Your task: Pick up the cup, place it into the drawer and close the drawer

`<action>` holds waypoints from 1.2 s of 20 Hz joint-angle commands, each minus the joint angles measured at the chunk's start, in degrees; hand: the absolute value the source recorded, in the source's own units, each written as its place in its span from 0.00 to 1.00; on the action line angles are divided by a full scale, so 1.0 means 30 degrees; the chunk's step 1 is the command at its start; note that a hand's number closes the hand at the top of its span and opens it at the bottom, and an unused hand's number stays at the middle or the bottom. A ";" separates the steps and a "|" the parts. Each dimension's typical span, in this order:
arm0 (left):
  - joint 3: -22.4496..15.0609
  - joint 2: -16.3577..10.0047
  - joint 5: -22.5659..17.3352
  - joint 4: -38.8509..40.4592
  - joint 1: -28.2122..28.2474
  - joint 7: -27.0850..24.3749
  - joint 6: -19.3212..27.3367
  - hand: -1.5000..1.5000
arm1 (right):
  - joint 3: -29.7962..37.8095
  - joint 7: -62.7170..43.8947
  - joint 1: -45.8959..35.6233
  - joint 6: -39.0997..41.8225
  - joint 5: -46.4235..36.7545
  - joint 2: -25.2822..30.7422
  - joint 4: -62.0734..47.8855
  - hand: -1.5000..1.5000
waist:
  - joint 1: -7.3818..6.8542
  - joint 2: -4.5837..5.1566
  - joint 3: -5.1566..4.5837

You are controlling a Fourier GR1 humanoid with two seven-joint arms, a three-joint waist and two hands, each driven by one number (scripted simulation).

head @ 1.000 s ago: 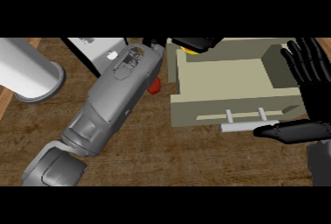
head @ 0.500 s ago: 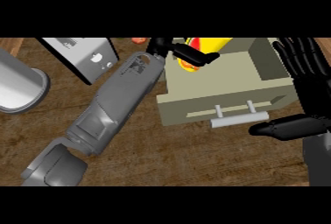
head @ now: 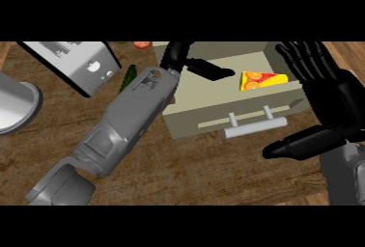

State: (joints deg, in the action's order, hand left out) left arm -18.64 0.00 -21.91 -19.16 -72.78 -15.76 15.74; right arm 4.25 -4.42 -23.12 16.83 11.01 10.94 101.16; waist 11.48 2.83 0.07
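Cup, orange-and-yellow, lies in the open beige drawer just right of my uncurled, empty left hand; my spread right hand sits nearer its pale handle.

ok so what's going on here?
The left hand is over the open drawer. The yellow-orange cup lies inside the drawer, just off the fingertips and not gripped. The right hand rests open at the right, near the drawer's handle. The drawer is not yet closed.
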 commanded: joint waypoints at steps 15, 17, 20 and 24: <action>0.0917 0.0000 -0.5068 -0.1144 -0.0305 -0.3586 0.0920 0.00 | -0.5240 -0.3189 0.0942 0.6472 -0.1752 0.3649 0.0275 0.00 | -0.1891 -0.0574 -0.0015; 0.1271 0.0000 -0.5026 -0.1008 0.0122 -0.4090 0.0490 0.00 | -0.5517 -0.1673 0.1005 0.5844 -0.5192 0.4140 0.0650 0.00 | -0.2478 -0.0577 -0.0001; 0.2052 -0.0411 -0.5060 -0.0704 0.0470 -0.4822 -0.0220 0.00 | -0.5973 -0.0112 0.2982 0.4453 -0.7702 0.4039 -0.0490 0.00 | -0.3140 -0.0636 0.0008; 0.1883 -0.0002 -0.5325 -0.1749 0.1507 -0.5412 -0.0366 0.00 | -0.7857 0.0131 0.1942 0.2643 -1.0646 0.2669 -0.3778 0.00 | -0.3898 -0.0798 -0.0013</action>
State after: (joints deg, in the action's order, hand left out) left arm -13.77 -0.12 -37.42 -23.10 -69.87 -30.78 15.81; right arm -15.43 -5.67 -17.23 28.70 -12.73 20.98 95.99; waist 1.99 0.78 0.05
